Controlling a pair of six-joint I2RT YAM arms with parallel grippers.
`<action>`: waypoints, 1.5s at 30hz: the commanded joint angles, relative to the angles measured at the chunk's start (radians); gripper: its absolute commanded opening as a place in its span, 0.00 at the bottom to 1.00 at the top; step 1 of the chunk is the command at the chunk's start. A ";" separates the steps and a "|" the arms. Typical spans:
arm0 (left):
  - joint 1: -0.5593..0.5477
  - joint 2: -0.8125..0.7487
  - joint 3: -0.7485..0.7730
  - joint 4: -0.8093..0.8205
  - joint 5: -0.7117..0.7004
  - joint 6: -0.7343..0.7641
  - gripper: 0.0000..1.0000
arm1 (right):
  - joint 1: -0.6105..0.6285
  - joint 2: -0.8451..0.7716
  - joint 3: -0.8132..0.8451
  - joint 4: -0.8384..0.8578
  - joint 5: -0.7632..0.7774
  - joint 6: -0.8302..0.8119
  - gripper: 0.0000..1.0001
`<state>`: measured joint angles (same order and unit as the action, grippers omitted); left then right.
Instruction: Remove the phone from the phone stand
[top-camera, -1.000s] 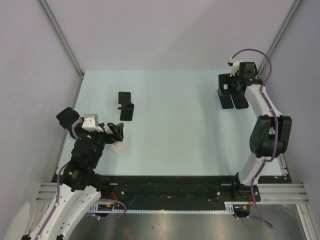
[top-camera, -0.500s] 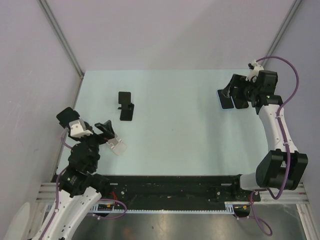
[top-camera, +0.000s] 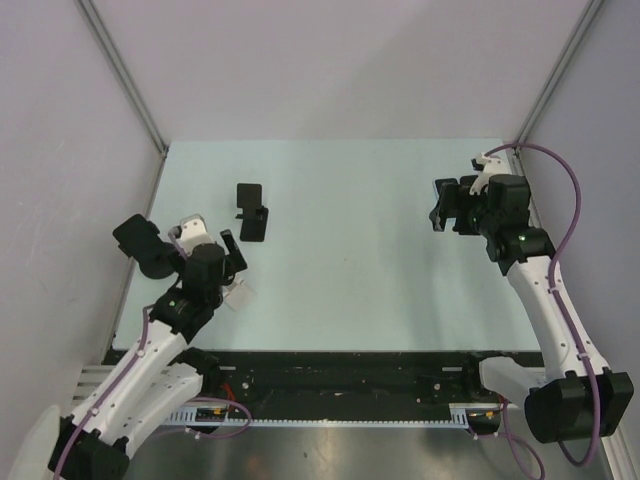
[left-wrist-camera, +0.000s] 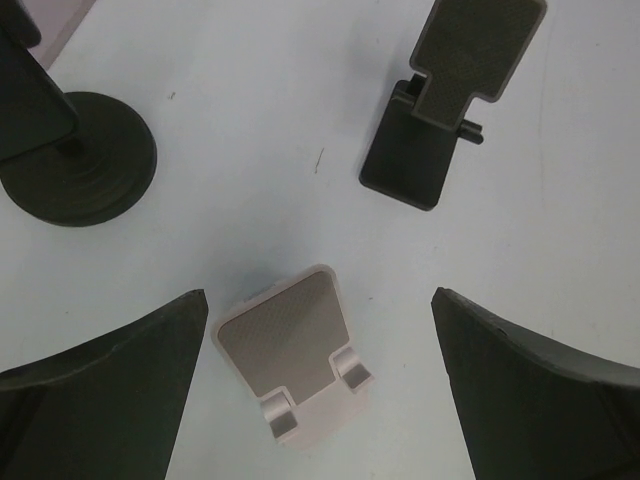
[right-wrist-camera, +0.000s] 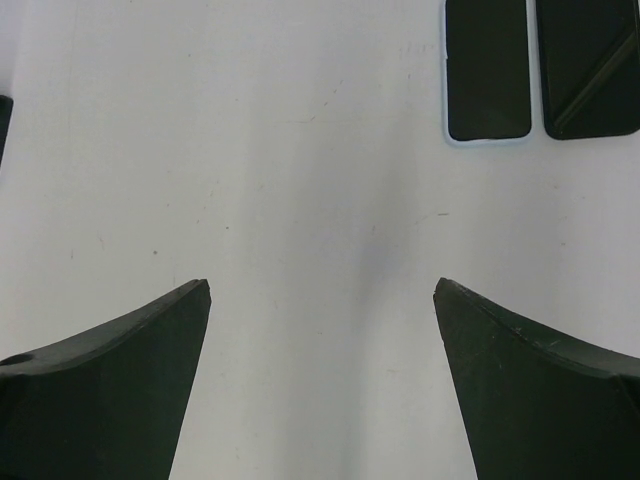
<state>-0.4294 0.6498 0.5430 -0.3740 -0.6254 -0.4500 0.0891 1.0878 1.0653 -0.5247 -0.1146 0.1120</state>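
A black phone (right-wrist-camera: 487, 68) with a pale blue rim lies flat on the table at the top right of the right wrist view, on no stand. My right gripper (right-wrist-camera: 321, 283) is open and empty, hovering nearer than the phone. In the top view my right gripper (top-camera: 447, 205) covers the phone. A white phone stand (left-wrist-camera: 295, 355) stands empty between the open fingers of my left gripper (left-wrist-camera: 320, 295), well below them. It also shows in the top view (top-camera: 238, 293) under my left gripper (top-camera: 230, 258). A black folding stand (left-wrist-camera: 450, 100) is empty too.
A flat black folded piece (right-wrist-camera: 588, 68) lies right beside the phone. A black stand with a round base (left-wrist-camera: 75, 170) is at the left of the white stand. The black folding stand (top-camera: 252, 212) sits toward the far left. Walls close the table's left, back and right.
My right gripper has drawn back from the phone's far side and now hangs over it. My left gripper has come down over the white stand.
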 joint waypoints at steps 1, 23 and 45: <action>0.032 0.102 0.072 -0.009 -0.022 -0.099 1.00 | 0.017 -0.012 -0.033 0.025 0.052 -0.009 1.00; 0.084 0.281 0.049 -0.066 -0.099 -0.312 1.00 | 0.054 -0.060 -0.065 0.057 -0.028 -0.020 1.00; 0.104 0.372 0.158 -0.055 0.045 -0.250 0.46 | 0.084 -0.058 -0.065 0.057 -0.017 -0.034 1.00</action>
<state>-0.3122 1.0096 0.5964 -0.4469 -0.6003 -0.7540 0.1665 1.0481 0.9985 -0.4965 -0.1387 0.0929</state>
